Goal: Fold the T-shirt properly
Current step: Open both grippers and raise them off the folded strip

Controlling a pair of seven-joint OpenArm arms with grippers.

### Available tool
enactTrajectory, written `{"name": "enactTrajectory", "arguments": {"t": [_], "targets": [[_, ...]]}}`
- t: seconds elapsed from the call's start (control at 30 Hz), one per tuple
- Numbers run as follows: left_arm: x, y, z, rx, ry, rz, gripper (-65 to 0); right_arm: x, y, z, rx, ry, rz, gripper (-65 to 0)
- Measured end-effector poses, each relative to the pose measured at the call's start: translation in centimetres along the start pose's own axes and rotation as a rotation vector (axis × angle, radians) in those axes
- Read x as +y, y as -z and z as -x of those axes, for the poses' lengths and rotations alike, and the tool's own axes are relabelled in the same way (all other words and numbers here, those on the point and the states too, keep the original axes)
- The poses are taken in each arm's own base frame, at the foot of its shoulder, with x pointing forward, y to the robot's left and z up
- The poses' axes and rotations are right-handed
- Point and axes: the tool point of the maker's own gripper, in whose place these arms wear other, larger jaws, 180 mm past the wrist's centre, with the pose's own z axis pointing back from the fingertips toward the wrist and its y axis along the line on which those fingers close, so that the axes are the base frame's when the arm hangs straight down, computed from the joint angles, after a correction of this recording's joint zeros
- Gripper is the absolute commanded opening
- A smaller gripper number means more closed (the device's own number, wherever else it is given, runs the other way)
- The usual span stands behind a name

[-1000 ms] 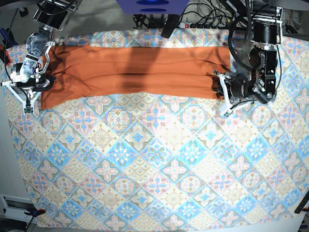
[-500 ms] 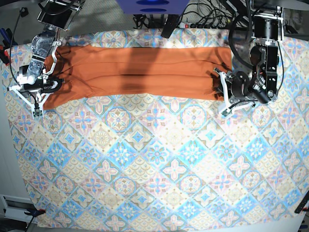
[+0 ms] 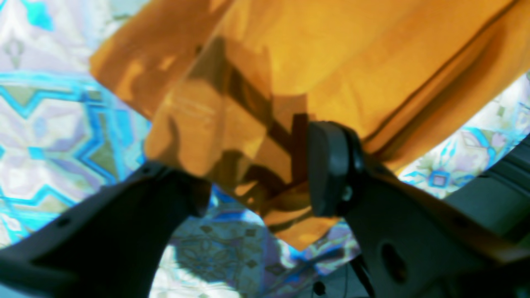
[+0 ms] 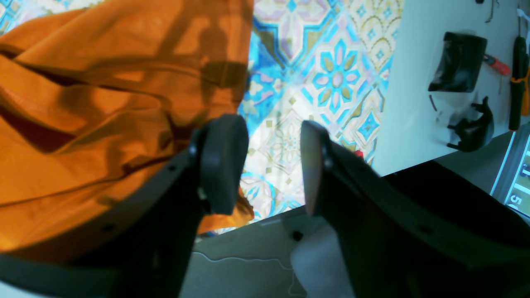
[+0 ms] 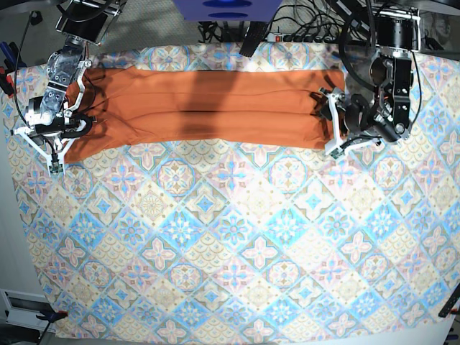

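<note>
lying as a long folded band across the far part of the patterned tablecloth (image 5: pixel 215 237), the orange t-shirt (image 5: pixel 208 108). at its left end in the base view, right claw (image 5: pixel 54 136), jaws apart with only tablecloth showing between the pads, one pad (image 4: pixel 223 161) over the shirt's edge, gripping nothing. at its right end, left claw (image 5: pixel 334 122), jaws spread wide around a corner of the cloth, not pinching it.

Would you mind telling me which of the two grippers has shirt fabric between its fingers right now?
The left gripper: an end of the orange T-shirt lies between its open fingers. The right gripper has only patterned tablecloth showing in its gap, the shirt lying beside it.
</note>
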Motion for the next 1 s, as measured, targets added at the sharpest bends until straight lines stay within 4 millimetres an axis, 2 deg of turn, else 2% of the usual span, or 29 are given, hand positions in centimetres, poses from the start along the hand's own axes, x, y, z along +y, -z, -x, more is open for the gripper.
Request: {"name": "enactTrajectory", "arguments": {"t": [0.07, 0.17, 0.23, 0.3, 0.47, 0.53, 0.6, 0.7, 0.83, 1.0], "targets": [[0.2, -0.1, -0.1, -0.005, -0.005, -0.003, -32.1, 0.0, 0.0, 0.0, 0.0, 0.0, 0.0, -40.5], [1.5, -0.9, 0.1, -0.046, -0.074, -0.023, -33.4, 0.0, 0.0, 0.0, 0.001, 0.0, 0.0, -40.5], [3.2, -1.8, 1.2, -0.05, -0.128, -0.07, -33.6, -0.1, 0.0, 0.0, 0.0, -0.001, 0.002, -40.5], [3.9, -2.2, 2.4, -0.024, -0.149, -0.091, -33.6, 0.0, 0.0, 0.0, 0.001, -0.001, 0.001, -40.5], [2.7, -1.6, 3.2, -0.035, -0.174, -0.057, -33.3, -0.1, 0.0, 0.0, 0.002, -0.002, 0.004, -40.5], [2.3, -1.4, 4.5, 0.007, -0.176, -0.056, -33.2, -0.1, 0.0, 0.0, 0.001, -0.001, 0.002, -40.5], [2.2, -1.4, 5.0, 0.021, -0.179, -0.054, -33.1, 0.0, 0.0, 0.0, 0.001, 0.0, 0.0, -40.5], [1.9, -1.4, 4.0, -0.021, -0.187, -0.031, -33.1, 0.0, 0.0, 0.0, 0.001, 0.0, 0.0, -40.5], [0.3, -1.4, 3.0, -0.096, -0.223, 0.06, -33.1, 0.0, 0.0, 0.0, 0.0, -0.001, 0.001, -40.5], [0.7, -2.4, 1.9, -0.161, -0.238, 0.092, -33.1, -0.1, 0.0, 0.0, -0.002, -0.001, 0.003, -40.5]]}}
